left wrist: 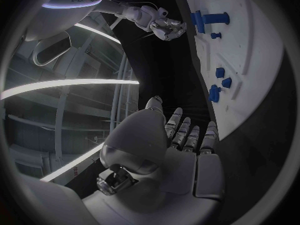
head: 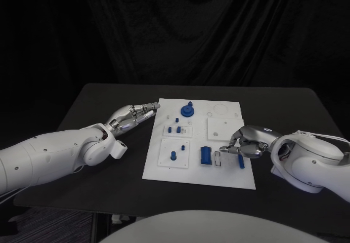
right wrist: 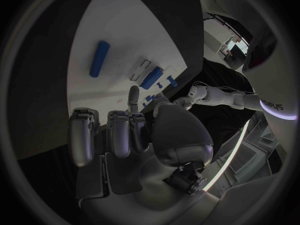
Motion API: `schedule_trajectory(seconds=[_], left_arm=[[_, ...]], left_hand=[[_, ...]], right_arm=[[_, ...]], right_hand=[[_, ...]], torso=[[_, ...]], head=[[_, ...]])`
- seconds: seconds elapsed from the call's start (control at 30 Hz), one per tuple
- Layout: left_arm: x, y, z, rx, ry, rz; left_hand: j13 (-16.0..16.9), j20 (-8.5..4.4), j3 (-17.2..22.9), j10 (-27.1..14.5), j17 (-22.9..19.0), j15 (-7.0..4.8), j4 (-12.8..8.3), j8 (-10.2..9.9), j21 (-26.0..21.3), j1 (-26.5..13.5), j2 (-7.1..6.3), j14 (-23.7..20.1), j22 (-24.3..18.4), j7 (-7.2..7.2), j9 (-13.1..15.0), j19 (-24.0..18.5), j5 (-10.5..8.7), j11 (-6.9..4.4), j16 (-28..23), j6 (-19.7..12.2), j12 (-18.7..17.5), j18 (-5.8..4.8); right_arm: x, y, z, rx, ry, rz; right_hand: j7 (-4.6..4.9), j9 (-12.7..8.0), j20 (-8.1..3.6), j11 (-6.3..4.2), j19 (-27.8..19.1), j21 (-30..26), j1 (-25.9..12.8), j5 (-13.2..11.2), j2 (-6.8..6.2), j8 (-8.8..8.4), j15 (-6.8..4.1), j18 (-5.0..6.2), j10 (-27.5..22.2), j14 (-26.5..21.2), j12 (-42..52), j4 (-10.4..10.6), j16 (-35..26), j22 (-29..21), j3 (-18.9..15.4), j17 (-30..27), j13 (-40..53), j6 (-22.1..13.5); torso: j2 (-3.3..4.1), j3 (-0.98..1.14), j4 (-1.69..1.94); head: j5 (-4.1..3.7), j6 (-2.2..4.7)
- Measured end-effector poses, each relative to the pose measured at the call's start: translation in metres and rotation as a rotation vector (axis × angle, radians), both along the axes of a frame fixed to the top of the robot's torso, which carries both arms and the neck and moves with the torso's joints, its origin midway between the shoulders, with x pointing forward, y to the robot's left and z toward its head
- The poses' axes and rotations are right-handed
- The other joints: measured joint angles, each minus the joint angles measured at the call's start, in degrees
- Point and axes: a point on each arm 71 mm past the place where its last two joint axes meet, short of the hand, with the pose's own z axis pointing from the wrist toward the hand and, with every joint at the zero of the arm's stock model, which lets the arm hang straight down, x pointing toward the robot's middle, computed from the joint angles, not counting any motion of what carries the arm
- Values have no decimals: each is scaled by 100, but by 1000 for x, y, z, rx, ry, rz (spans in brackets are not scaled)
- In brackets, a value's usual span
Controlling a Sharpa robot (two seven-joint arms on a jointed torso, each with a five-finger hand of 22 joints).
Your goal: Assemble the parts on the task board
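From the head camera I am seeing the flat white rectangular task board (head: 227,167) lying mid-worktop with several small blue plastic parts (head: 175,130) already standing in their pockets, a short blue cylinder (head: 206,155) sitting in its holder and a slim blue rod (head: 241,161) lying loose near its front, so I am judging the assembly partly done. The left wrist camera is showing my left robot hand (left wrist: 181,135) hovering off the board's edge, fingers straight and together, holding nothing. The right wrist camera is showing my right robot hand (right wrist: 119,135) hanging over the board near the rod, fingers curled in around nothing I can make out.
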Motion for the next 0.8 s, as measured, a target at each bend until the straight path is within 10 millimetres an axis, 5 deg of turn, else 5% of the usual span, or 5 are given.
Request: schedule_trajectory(seconds=[0.17,0.23,0.5,0.67,0.8], left_arm=[[-1,-1,0,-2,0,-2],[-1,-1,0,-2,0,-2],[-1,1,0,0,0,2],[-1,2,0,2,0,4],[0,2,0,2,0,4]], left_hand=[[0,0,0,0,0,0,0,0,0,30,16,0,0,0,5,0,16,0,0,0,0,0],[0,0,0,0,0,0,0,0,0,30,16,0,0,0,5,0,16,0,0,0,0,0],[0,0,0,0,0,0,0,0,0,30,16,0,-1,0,5,0,16,0,0,0,0,0],[0,0,0,0,0,0,0,0,0,30,16,0,-1,0,5,0,39,0,0,0,0,0],[0,0,0,0,-1,0,0,0,0,30,16,0,-1,0,5,0,39,0,0,0,0,0]], right_arm=[[2,-21,4,-45,-7,-62],[2,-28,4,-75,-10,-84],[-9,-42,-4,-192,-35,-109],[-8,-45,-6,-241,-57,-114],[-6,-45,-8,-268,-62,-117]], right_hand=[[53,-374,41,42,0,-25,-37,469,10,-377,35,-1,0,-3,0,-3,0,0,3,0,0,101],[76,-478,41,42,0,-49,68,665,-95,-487,55,0,1,17,0,-51,-1,0,51,0,-1,124],[53,-644,41,42,0,-76,327,1245,-259,-617,55,-1,1,17,0,-86,-39,-1,154,0,-1,266],[41,-644,41,42,0,-76,251,880,-252,-617,55,-1,1,17,0,-8,-39,-1,150,0,-1,356],[41,-643,41,42,1,-76,195,842,-253,-618,55,0,1,17,0,-8,-39,-1,150,0,-1,356]], torso=[[-5,-10,5],[-2,-9,8],[12,3,4],[9,3,-5],[5,1,-5]], head=[[-10,0],[3,0],[38,0],[24,0],[9,0]])
